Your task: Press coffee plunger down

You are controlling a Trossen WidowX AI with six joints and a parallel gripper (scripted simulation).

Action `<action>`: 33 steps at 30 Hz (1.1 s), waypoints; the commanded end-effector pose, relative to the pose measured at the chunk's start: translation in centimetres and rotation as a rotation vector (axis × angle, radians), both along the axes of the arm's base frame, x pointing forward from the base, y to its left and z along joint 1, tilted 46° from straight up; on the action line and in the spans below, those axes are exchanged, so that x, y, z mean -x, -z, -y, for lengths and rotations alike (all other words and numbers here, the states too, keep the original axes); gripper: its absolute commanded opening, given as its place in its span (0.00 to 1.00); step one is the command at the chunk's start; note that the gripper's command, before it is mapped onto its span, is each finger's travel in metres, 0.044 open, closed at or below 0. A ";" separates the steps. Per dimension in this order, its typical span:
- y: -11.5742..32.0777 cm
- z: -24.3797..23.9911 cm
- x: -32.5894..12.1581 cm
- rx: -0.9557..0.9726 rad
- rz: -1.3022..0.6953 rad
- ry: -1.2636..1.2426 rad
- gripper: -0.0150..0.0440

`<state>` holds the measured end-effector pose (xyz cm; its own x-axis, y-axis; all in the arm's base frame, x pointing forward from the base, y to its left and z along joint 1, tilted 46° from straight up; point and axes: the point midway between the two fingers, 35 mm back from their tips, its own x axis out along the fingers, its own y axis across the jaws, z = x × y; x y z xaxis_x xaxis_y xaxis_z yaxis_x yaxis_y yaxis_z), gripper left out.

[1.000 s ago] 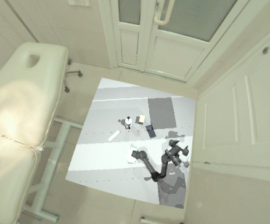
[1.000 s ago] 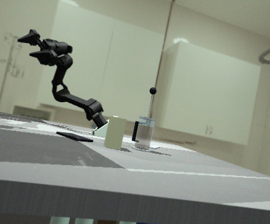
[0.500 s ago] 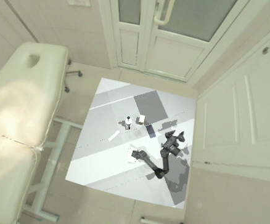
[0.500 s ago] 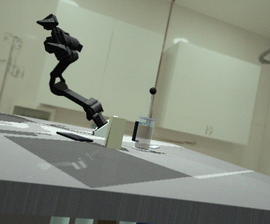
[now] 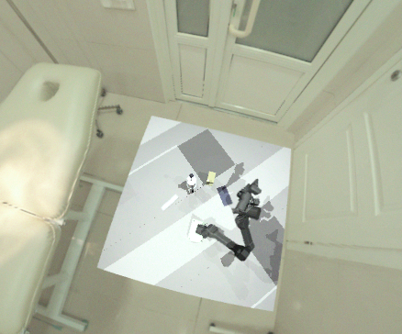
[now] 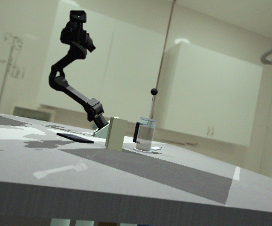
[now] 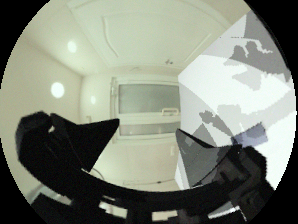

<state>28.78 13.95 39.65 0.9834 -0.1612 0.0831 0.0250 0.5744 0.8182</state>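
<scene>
The coffee press [image 5: 191,183] [image 6: 145,138] stands upright on the table, a clear cylinder with a black handle on its side. Its plunger is up: the thin rod rises high above the lid and ends in a black knob [image 6: 154,91]. My gripper [image 5: 256,185] [image 6: 78,16] [image 7: 148,126] is open and empty. It is raised high, well above the knob's height and off to the side of the press, to the left in the exterior view. The press does not show in the wrist view, which looks toward the door and the wall.
A pale yellow block [image 5: 211,177] [image 6: 116,135] stands upright beside the press, toward the arm. A dark blue flat slab [image 5: 224,195] [image 6: 76,138] [image 7: 254,135] lies nearer the arm. A white strip [image 5: 170,202] lies on the press's other side.
</scene>
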 end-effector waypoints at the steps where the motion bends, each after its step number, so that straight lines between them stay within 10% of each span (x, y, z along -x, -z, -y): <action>1: 2.7 -3.6 -0.6 0.197 -0.101 -0.074 1.00; 20: 26.9 -18.9 6.0 1.770 -0.615 -0.651 1.00; 33: 31.7 -14.6 5.9 1.832 -0.629 -0.652 1.00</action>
